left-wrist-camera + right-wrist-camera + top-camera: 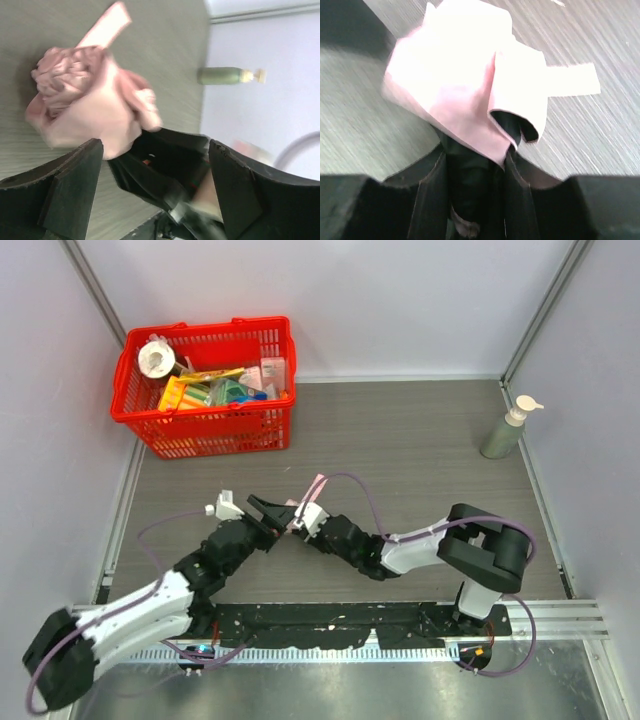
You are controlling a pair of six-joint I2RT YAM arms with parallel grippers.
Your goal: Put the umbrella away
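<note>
Grey table (420, 440), middle, toward near edge — umbrella (465, 85) sits bunched, my right gripper (475, 165) clamped on it. Left gripper (155, 147) just beside it — fingers spread wide.

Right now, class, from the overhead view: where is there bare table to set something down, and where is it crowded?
Bare: the stretch between the red basket and the green pump bottle, and the patch in front of the bottle. Crowded: centre front, where the left hand and right hand meet at the umbrella.
</note>
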